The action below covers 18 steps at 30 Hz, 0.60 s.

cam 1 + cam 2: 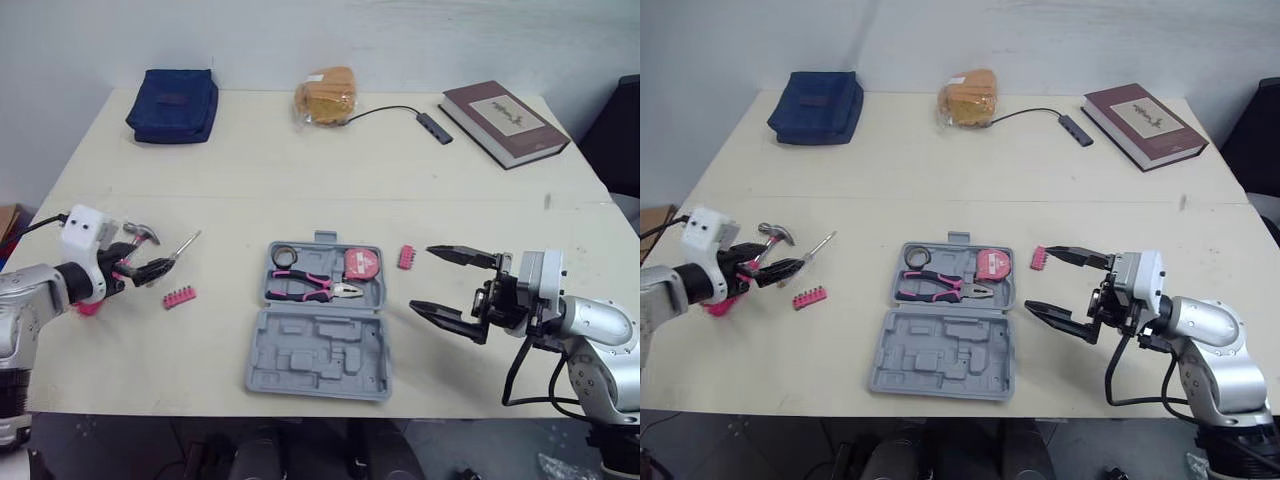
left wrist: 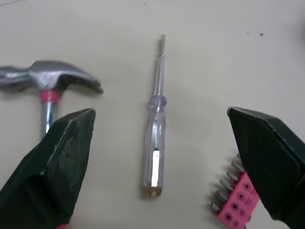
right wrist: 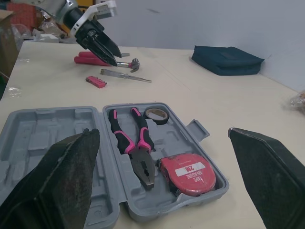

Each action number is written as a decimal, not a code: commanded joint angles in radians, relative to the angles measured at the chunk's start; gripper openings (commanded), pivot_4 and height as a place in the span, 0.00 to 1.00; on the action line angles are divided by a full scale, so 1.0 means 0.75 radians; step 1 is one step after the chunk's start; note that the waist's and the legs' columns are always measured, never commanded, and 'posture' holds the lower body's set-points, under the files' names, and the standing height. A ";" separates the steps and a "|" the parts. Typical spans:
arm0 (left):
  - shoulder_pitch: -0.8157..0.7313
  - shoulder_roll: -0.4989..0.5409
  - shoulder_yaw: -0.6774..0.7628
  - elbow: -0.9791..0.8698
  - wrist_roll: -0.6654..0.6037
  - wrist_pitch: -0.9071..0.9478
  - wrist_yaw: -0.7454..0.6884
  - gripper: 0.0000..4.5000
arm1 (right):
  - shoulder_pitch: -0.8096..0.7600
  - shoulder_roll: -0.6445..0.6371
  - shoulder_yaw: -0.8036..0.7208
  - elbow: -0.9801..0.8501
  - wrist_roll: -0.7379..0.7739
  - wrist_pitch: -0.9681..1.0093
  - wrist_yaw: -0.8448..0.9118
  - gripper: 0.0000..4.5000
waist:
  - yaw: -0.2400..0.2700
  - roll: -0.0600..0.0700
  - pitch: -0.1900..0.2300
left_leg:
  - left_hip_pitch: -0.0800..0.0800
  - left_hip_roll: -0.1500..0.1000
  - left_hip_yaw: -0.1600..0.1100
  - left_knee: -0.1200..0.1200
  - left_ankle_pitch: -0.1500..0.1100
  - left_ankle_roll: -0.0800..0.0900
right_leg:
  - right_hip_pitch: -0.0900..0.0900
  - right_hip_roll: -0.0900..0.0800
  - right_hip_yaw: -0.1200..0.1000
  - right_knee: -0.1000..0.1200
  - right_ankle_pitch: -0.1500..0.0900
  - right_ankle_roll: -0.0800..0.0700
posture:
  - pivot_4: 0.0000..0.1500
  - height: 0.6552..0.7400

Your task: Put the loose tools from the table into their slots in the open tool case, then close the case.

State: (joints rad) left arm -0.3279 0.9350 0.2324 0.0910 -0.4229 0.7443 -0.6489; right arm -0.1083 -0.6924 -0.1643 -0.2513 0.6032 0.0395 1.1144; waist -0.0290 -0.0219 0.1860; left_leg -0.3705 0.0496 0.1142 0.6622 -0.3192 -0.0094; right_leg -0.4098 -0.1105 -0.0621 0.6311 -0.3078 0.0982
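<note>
Left gripper (image 1: pixel 150 268), fingers wide open and empty, faces the screwdriver (image 2: pixel 155 138) lying lengthwise between them; right gripper (image 1: pixel 421 278), also open and empty, is well apart.

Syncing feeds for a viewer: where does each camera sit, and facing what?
Eye views: head-mounted, facing down over the beige table; left hand, right hand show.
Left wrist: along the open left hand at the clear-handled screwdriver.
Right wrist: along the open right hand over the grey plastic tool case.
Both wrist views share the screwdriver.
</note>
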 commanded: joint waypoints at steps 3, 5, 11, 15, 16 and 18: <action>-0.060 0.009 -0.046 0.033 0.078 -0.020 -0.006 1.00 | -0.017 0.017 -0.011 -0.050 -0.002 -0.022 -0.009 1.00 | 0.002 0.000 0.000 | 0.000 0.000 0.000 0.001 0.000 0.001 | 0.000 0.000 0.000 0.000 0.000 0.000 | 1.00 1.00; -0.085 0.000 -0.079 0.064 0.096 -0.001 -0.012 1.00 | -0.014 0.023 -0.005 -0.063 -0.009 -0.020 -0.015 1.00 | 0.004 -0.001 0.000 | 0.000 0.001 0.000 0.001 0.001 0.002 | 0.000 -0.001 0.000 0.001 0.000 0.000 | 1.00 1.00; -0.153 -0.052 -0.151 0.200 0.137 0.025 -0.047 1.00 | -0.006 0.042 0.023 -0.127 0.002 -0.004 -0.017 1.00 | 0.006 -0.001 0.000 | -0.001 -0.001 0.000 0.002 0.001 0.003 | 0.000 -0.001 0.000 0.002 0.001 0.001 | 1.00 1.00; -0.163 -0.074 -0.180 0.259 0.168 0.002 -0.080 0.88 | 0.004 0.033 0.043 -0.156 -0.002 0.001 -0.004 1.00 | 0.007 -0.001 0.000 | 0.000 -0.001 0.000 0.003 0.002 0.003 | 0.000 -0.001 0.000 0.003 0.001 0.001 | 1.00 1.00; -0.167 -0.085 -0.182 0.279 0.179 -0.013 -0.078 0.82 | 0.001 0.034 0.040 -0.152 -0.007 -0.002 -0.009 1.00 | 0.007 -0.001 0.000 | 0.000 -0.001 0.000 0.003 0.002 0.003 | 0.000 -0.001 0.000 0.004 0.001 0.001 | 1.00 1.00; -0.174 -0.098 -0.188 0.315 0.202 -0.044 -0.078 0.63 | -0.004 0.036 0.034 -0.141 -0.015 -0.007 -0.016 1.00 | 0.007 -0.001 0.000 | 0.000 -0.001 0.000 0.003 0.002 0.004 | 0.000 -0.002 0.000 0.004 0.001 0.001 | 1.00 1.00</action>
State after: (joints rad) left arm -0.4657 0.8764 0.1128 0.2964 -0.2865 0.7188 -0.6910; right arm -0.1064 -0.6650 -0.1205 -0.3376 0.5873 0.0444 1.1065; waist -0.0239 -0.0223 0.1862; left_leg -0.3703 0.0487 0.1143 0.6648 -0.3179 -0.0065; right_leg -0.4096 -0.1123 -0.0618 0.6345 -0.3073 0.0993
